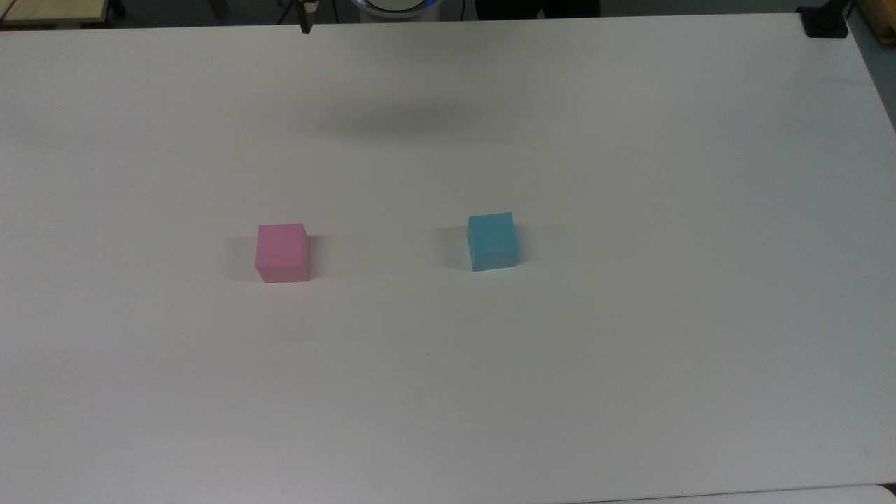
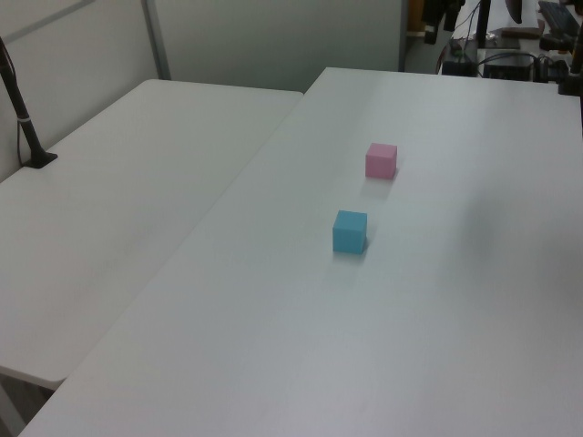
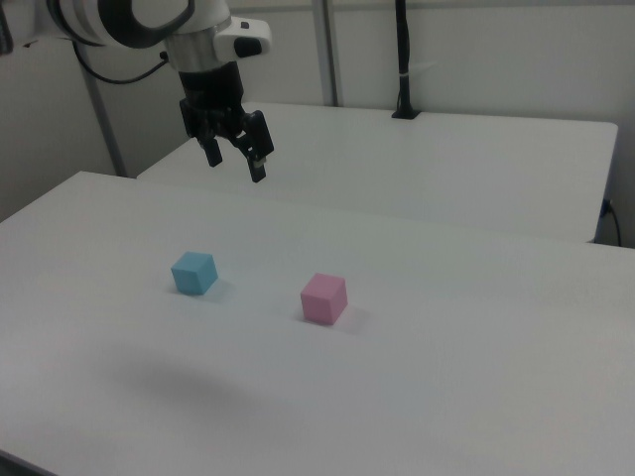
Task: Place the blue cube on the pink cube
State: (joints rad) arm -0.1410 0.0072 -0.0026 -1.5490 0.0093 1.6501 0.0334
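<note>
In the right view, going left to right: my jaws (image 3: 236, 164) hang in the air, well above the white table (image 3: 466, 377), with nothing between them. The two black fingers (image 3: 260, 159) stand apart, pointing down.

Below my jaws and a little to the right view's left sits the blue cube (image 3: 193, 273), flat on the table. It is well apart from my fingers; nothing touches it.

Further to the right view's right, below and past my jaws, sits the pink cube (image 3: 324, 298), also flat on the table. The two cubes are near one another but not touching, with bare table between them. Nothing lies on top of the pink cube.

In the top view the order flips: the pink cube (image 1: 283, 253) is to the top view's left and the blue cube (image 1: 493, 241) to the right.

A second white table (image 3: 476, 169) stands behind, carrying a black post (image 3: 403, 59) at its far edge.
</note>
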